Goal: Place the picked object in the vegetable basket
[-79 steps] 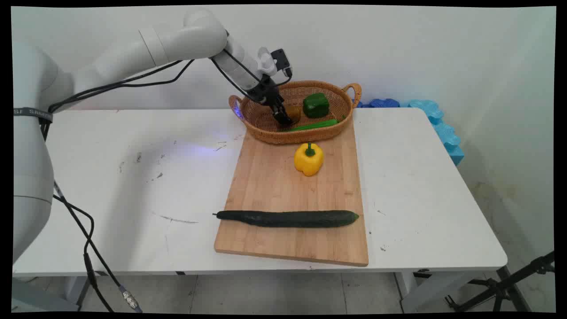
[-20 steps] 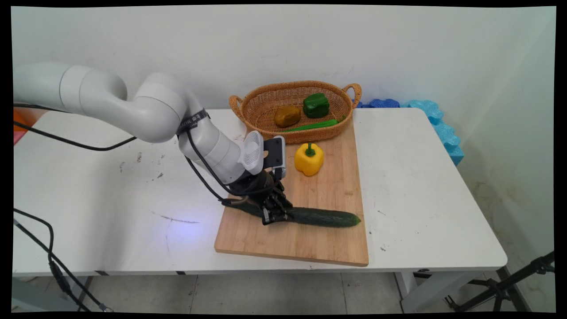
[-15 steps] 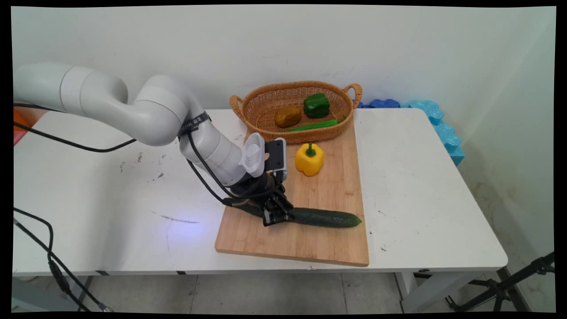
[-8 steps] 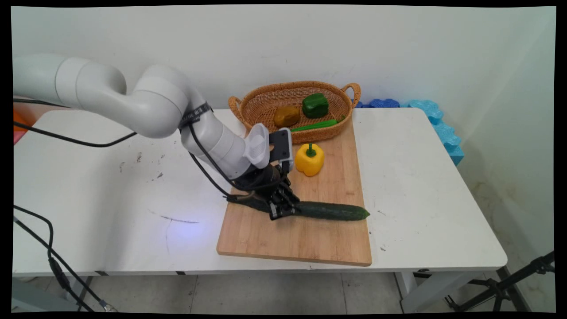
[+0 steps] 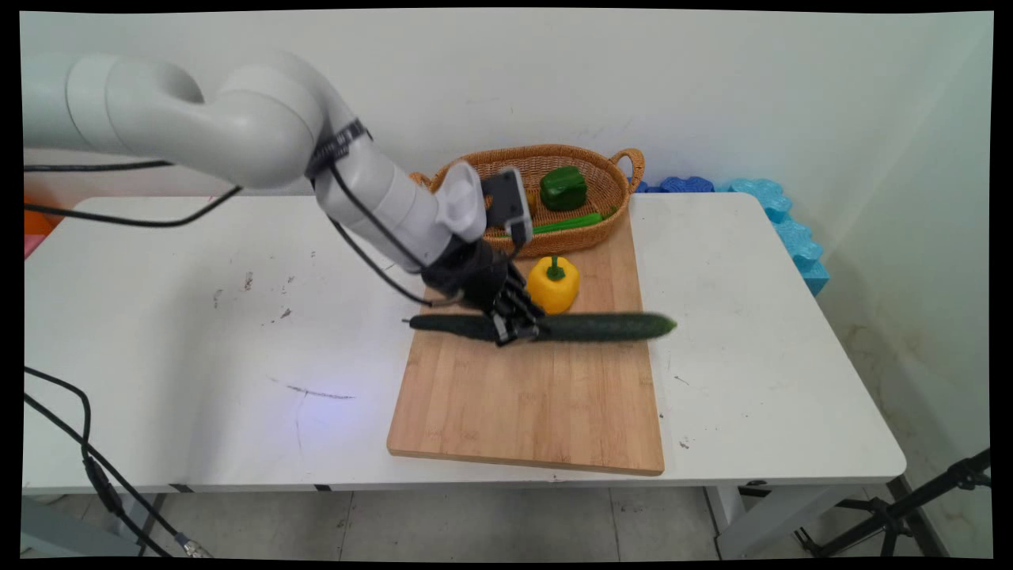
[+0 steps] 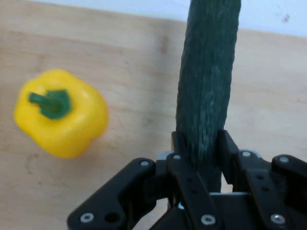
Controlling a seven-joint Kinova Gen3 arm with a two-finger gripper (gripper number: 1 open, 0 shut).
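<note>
- Main view: the black gripper is clamped round a long dark cucumber, gripping it left of its middle and holding it level in the air above the wooden cutting board.
- Hand view: the two fingers press on either side of the cucumber, which runs straight away from the camera, with the board's wood below it.
- A yellow bell pepper stands on the board just behind the gripper, close to the cucumber but apart from it; in the hand view this pepper sits to the left, stem up.
- At the board's far end a wicker basket holds a green bell pepper and a thin green vegetable I cannot name; the arm hides part of the basket's inside.
- As things stand, the cucumber is off the board and carried; it rests nowhere yet.
- Blue foam pieces lie at the white table's far right edge.
</note>
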